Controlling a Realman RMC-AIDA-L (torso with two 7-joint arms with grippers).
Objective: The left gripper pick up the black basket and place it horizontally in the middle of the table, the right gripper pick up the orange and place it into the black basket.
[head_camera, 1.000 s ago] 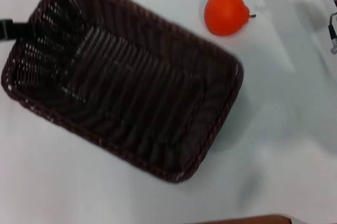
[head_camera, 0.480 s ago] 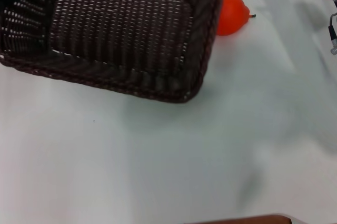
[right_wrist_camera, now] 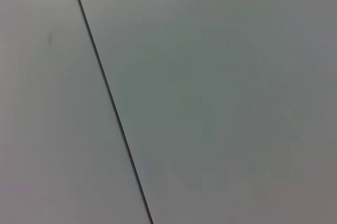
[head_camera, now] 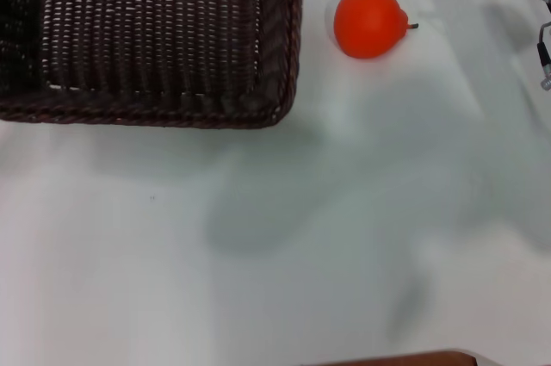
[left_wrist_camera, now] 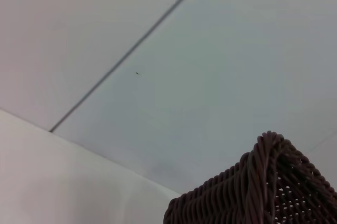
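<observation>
Here, in the head view, the black basket [head_camera: 151,39] is occupying the upper left of the frame, cut off by the top and left edges. Its long axis is running left to right across the picture, so it is lying horizontally. A soft shadow is falling on the white table [head_camera: 284,237] below and to the right of the rim, which suggests the basket is hanging clear of the surface, though this cannot be confirmed. The orange [head_camera: 370,21] is sitting in the upper right part of the frame, apart from the basket's right rim, with bare table between them. The left gripper is not showing in this view. Only some metal and cable parts [head_camera: 542,39] are showing at the right edge; if these belong to the right arm, that arm is the nearer one to the orange.

In the left wrist view, one braided corner of the basket [left_wrist_camera: 263,187] is filling the lower right of the frame, close to the camera. The left gripper's fingers are not visible, so whether they are clamped on the rim cannot be told.

In the right wrist view, only a plain grey surface crossed by a thin dark line [right_wrist_camera: 105,92] is showing. The right gripper is not visible.
</observation>
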